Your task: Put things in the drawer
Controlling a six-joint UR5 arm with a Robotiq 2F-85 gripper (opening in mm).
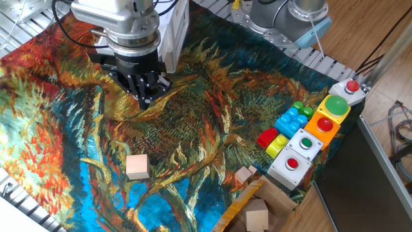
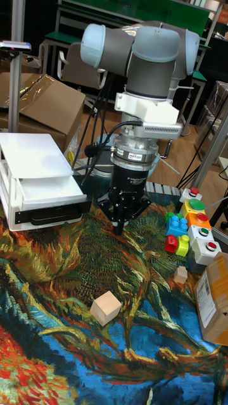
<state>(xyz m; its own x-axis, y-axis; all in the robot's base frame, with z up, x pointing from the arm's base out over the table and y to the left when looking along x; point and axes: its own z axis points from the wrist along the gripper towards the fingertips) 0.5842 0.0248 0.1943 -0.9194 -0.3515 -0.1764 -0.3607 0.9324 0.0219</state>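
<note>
While the pincer [image 2: 119,226] hangs with fingers pressed together, holding nothing, the wood cube [image 2: 106,308] lies well apart on the bench [image 1: 212,116]. Descending without opening first, it could knock the cube away from the drawer [image 2: 50,213].

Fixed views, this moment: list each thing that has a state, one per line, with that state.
gripper: fingers shut, holding nothing, above the cloth
drawer: pulled partly out, front ahead of the cabinet
larger wooden cube: loose on the cloth, tilted in the tall view
smaller wooden cube: on the cloth beside the cardboard box
wooden cube in the box: inside the cardboard box, which is open
</note>
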